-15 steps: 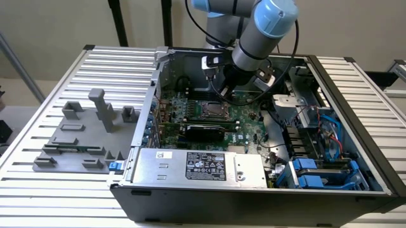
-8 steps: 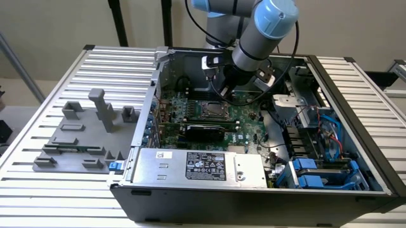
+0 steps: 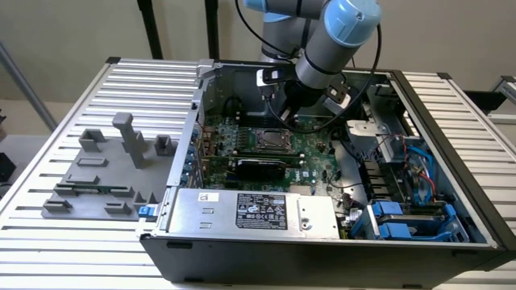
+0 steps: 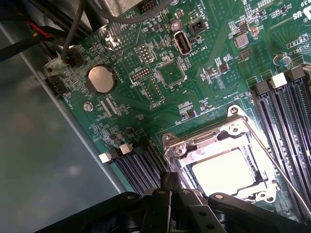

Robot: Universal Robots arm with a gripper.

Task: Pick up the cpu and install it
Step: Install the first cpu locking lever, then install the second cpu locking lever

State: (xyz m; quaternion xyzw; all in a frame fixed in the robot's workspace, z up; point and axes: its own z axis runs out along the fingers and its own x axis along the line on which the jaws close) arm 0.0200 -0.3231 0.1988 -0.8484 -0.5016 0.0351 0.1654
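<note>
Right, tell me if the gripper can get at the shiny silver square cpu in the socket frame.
Probably yes: the gripper hangs just above the cpu, which lies exposed, with nothing between them.

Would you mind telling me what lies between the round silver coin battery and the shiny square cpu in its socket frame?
In the wrist view, bare green board with small chips and solder pads separates the coin battery from the cpu.
</note>
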